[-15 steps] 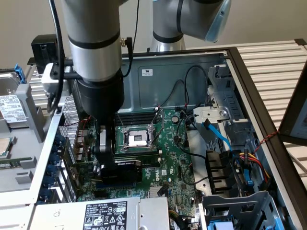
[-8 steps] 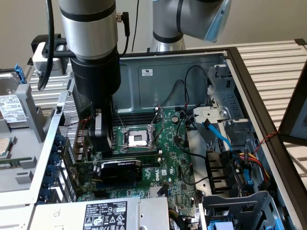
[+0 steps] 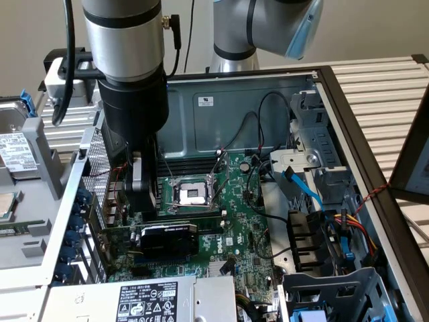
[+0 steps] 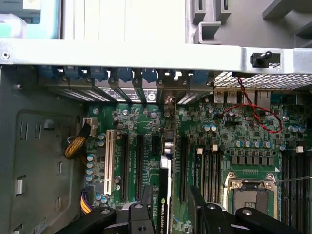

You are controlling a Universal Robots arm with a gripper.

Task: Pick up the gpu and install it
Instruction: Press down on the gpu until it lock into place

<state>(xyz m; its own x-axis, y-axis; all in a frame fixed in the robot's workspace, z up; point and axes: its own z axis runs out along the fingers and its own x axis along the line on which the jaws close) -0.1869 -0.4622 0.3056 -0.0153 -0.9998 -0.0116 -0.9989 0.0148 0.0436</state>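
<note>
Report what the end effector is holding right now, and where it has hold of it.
Nothing is held. The end effector stands open, its fingers on either side of the gpu, which stands upright in a slot on the motherboard.

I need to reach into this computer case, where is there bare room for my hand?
Bare case floor beside the motherboard's slot edge. Crowded: gripper over the gpu, CPU socket, and cables by the drive bays.

The gpu (image 4: pixel 165 204) cooler edge reads "NVIDIA QUADRO" — other labels stay illegible.
</note>
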